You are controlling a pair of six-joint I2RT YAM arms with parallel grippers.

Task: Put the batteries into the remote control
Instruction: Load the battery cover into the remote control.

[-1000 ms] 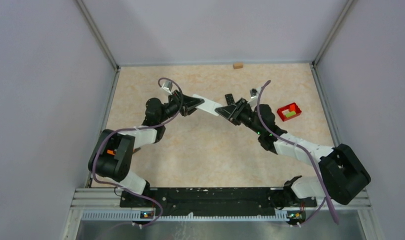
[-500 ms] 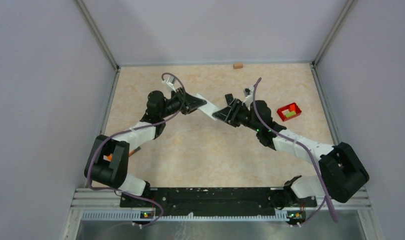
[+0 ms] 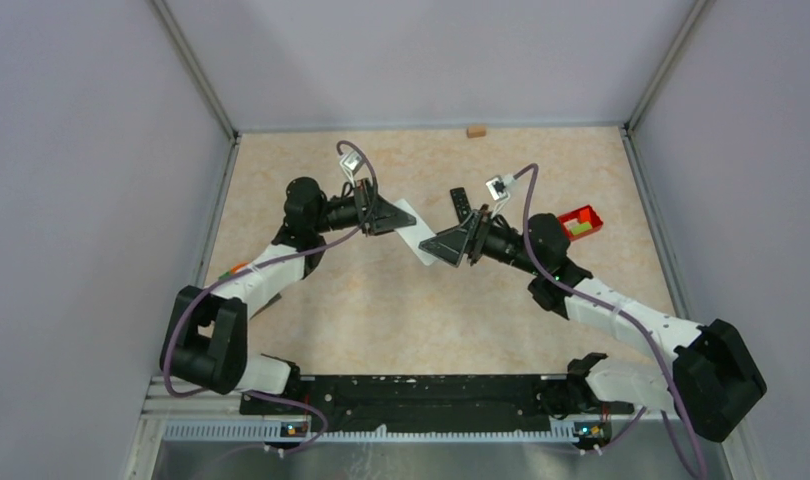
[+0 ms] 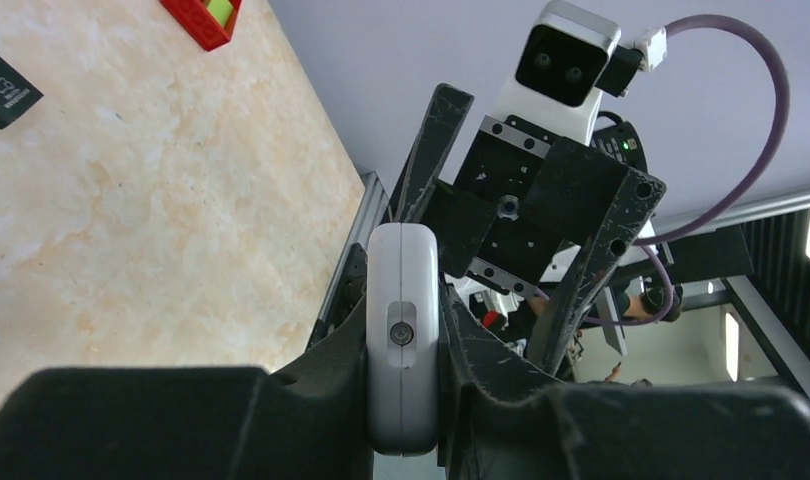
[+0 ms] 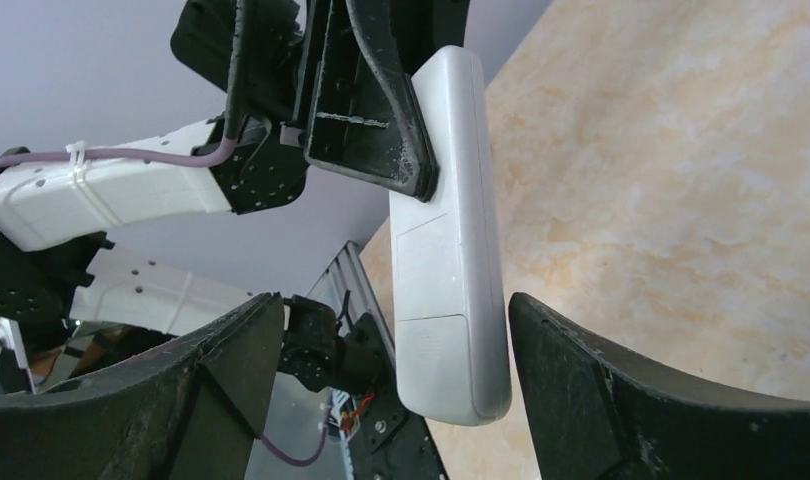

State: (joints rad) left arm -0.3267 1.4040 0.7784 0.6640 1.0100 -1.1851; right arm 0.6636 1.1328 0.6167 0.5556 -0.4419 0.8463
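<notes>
My left gripper [image 3: 383,214] is shut on a white remote control [image 3: 417,233], pinching its broad faces and holding it above the table. In the left wrist view the remote [image 4: 403,340] stands end-on between my left gripper's [image 4: 406,312] fingers. My right gripper [image 3: 451,245] faces it, open. In the right wrist view the remote's free end [image 5: 451,300] hangs between the wide right gripper [image 5: 395,303], nearer the right finger and touching neither. No batteries show in any view.
A small red tray [image 3: 579,222] with yellow-green blocks sits at the right. A flat black piece [image 3: 462,200] lies on the table behind the grippers, and shows as the black piece [image 4: 6,90] in the left wrist view. A small wooden block [image 3: 475,130] rests by the back wall.
My right gripper has opened and let go of the remote's end. The left arm has swung the remote so its free end points more toward the near edge.
</notes>
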